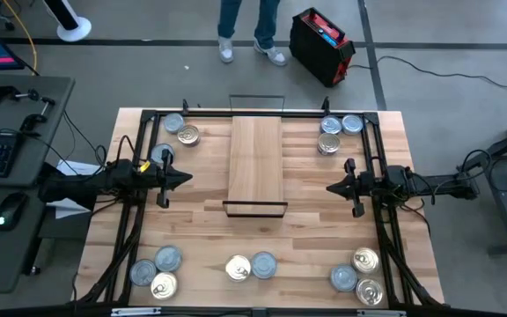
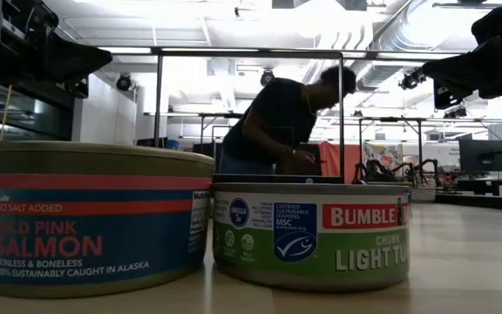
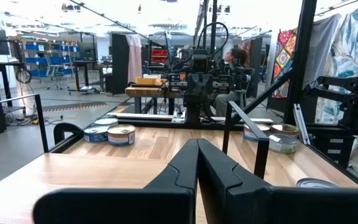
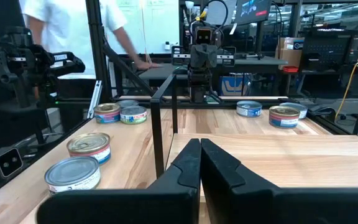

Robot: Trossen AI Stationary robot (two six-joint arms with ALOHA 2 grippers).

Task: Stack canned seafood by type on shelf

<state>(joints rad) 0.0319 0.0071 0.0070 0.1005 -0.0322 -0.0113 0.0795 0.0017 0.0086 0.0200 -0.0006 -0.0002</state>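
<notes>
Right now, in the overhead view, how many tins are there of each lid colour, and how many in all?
blue-grey-topped tins: 8
gold-lidded tins: 6
Total: 14, none yet on the shelf

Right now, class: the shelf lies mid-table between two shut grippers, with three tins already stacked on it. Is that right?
Not quite. In the high view the shelf is bare; the tins sit on the tabletop. The left gripper and right gripper are shut.
</notes>
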